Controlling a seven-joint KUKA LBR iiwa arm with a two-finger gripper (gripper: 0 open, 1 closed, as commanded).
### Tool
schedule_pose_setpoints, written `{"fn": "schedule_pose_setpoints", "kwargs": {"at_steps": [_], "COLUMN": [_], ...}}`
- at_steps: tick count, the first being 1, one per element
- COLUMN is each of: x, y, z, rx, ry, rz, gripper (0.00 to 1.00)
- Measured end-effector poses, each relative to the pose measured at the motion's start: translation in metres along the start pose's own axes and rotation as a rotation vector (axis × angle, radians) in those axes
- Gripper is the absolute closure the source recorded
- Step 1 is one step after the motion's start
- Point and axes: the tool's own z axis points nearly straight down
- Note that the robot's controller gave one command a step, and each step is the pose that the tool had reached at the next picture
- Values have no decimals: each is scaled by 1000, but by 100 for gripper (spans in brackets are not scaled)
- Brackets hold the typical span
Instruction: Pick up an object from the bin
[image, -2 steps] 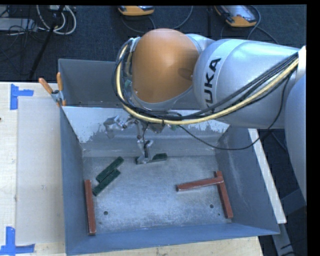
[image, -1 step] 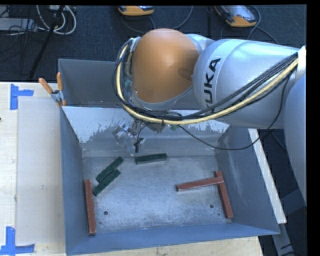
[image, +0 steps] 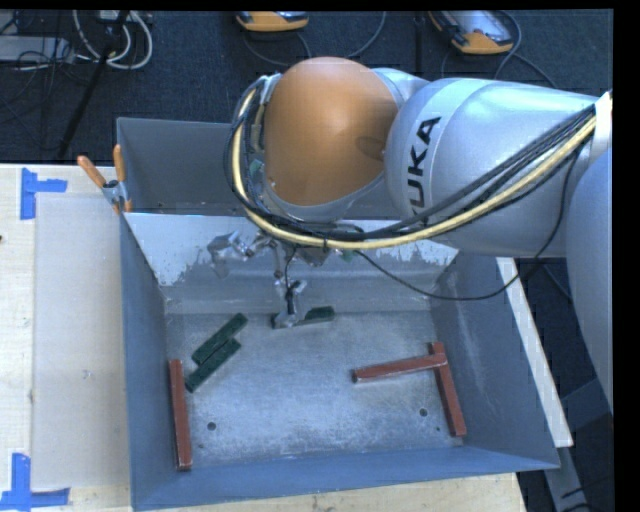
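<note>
Pincer (image: 289, 312): low at the far middle of the bin (image: 330, 440), tip at a small dark green block (image: 319, 314); whether spread or pressed together, cannot tell. Risk: closing off-centre likely nudges the block aside and grasps nothing.

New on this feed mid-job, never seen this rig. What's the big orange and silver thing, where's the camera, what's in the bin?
That is a robot arm with an orange cover, reaching in from the right. The camera looks down into a grey metal bin from above, slightly sideways. The arm's gripper hangs low near the back wall, right at a small dark green block. Two more green blocks lie to the left. One brown stick lies along the left wall; two brown sticks form a corner on the right. Whether it holds anything, I cannot tell.
</note>
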Motion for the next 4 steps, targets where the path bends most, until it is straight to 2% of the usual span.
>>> {"fn": "schedule_pose_setpoints", "kwargs": {"at_steps": [1, 2, 3, 4], "x": [28, -9, -10, 7], "y": [48, 37, 36, 34], "z": [87, 167, 162, 17], "rx": [-6, -2, 0, 5], "ry": [12, 5, 0, -6], "rz": [78, 147, 148, 130], "gripper": [0, 0, 100, 100]}}
